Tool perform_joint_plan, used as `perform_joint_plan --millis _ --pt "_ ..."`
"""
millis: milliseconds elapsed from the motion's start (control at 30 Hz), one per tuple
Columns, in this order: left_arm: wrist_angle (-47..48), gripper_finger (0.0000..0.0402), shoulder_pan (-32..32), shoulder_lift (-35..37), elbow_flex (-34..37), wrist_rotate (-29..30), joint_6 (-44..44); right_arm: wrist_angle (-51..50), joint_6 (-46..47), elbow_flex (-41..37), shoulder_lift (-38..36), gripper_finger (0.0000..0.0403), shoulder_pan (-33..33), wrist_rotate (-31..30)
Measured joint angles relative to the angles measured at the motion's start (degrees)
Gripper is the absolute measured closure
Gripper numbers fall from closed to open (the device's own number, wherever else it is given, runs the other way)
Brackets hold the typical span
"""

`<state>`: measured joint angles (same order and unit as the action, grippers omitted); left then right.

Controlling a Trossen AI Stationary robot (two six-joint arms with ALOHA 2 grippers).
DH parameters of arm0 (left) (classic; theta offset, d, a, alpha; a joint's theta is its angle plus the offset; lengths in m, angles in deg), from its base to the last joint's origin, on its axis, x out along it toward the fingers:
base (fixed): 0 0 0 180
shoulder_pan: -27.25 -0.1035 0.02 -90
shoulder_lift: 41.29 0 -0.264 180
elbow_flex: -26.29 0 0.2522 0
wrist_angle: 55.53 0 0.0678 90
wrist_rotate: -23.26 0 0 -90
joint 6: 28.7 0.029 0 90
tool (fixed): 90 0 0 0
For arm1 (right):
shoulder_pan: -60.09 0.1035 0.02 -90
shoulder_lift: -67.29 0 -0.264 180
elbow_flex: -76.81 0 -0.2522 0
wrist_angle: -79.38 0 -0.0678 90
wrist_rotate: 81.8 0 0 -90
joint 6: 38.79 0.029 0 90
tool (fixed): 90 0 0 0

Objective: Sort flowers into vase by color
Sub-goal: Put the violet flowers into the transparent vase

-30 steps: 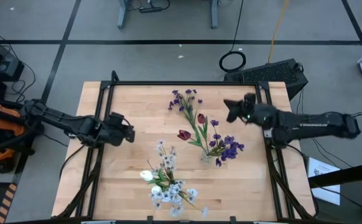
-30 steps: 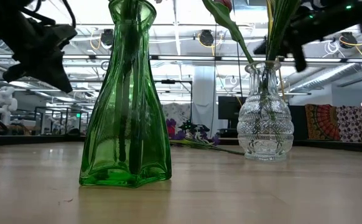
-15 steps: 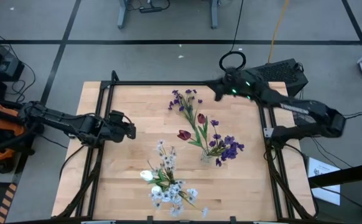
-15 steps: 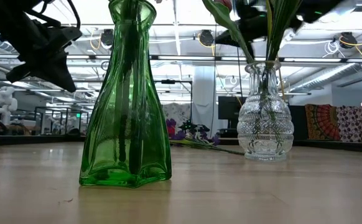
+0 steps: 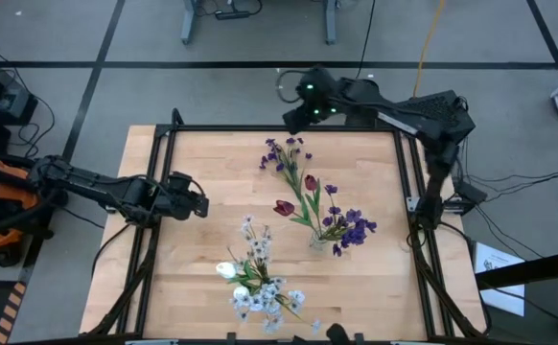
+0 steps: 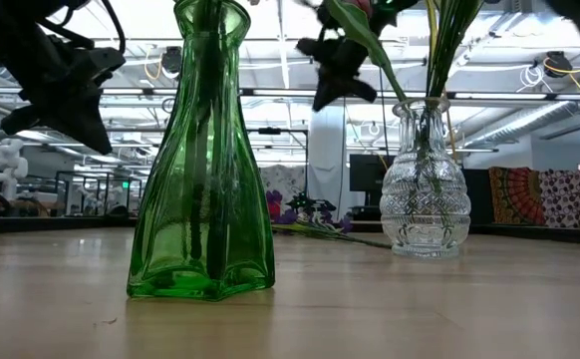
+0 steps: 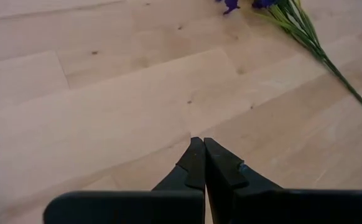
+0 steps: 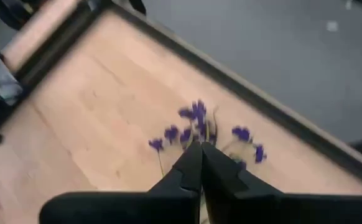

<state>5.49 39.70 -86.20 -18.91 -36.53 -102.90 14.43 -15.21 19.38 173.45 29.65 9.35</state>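
A purple flower [image 5: 281, 155] lies flat on the table near its far edge; it also shows in the right wrist view [image 8: 196, 121] and its green stem shows in the left wrist view [image 7: 305, 34]. A clear glass vase [image 5: 317, 240] holds purple blooms and dark red tulip heads [image 5: 284, 206]. A green vase [image 6: 202, 170] holds white flowers [image 5: 260, 283]. My right gripper [image 5: 289, 120] is shut and empty, high over the far edge, just beyond the lying purple flower. My left gripper [image 5: 202, 203] is shut and empty over the table's left part.
A black frame [image 5: 279, 129] runs round the table's far and side edges. Bare wood lies between the left gripper and the vases. Cables and a dark box [image 5: 423, 110] sit on the floor beyond the far right corner.
My right gripper has swung from over the table's right side toward the far edge and then leftward along it, ending above the far edge near the lying purple flower. The flowers and vases have stayed put.
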Motion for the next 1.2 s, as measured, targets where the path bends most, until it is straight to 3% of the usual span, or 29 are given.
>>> perform_joint_plan --millis 100,400,833,1200 --pt "0.30 0.0401 0.00 0.02 0.00 -0.01 0.02 -4.53 1.88 3.40 4.96 0.0403 0.23 0.21" --pt "1.33 0.0401 0.00 0.02 0.00 -0.18 4.28 -14.09 5.54 3.70 13.93 0.0390 1.64 0.50" --pt "1.73 0.0402 0.00 0.02 0.00 -1.92 7.04 -15.90 8.81 3.04 20.43 0.0275 8.23 0.23" --pt "1.70 0.0402 0.00 0.02 -0.02 -1.95 7.08 -14.58 13.68 -9.12 20.07 0.0201 12.37 -1.04"
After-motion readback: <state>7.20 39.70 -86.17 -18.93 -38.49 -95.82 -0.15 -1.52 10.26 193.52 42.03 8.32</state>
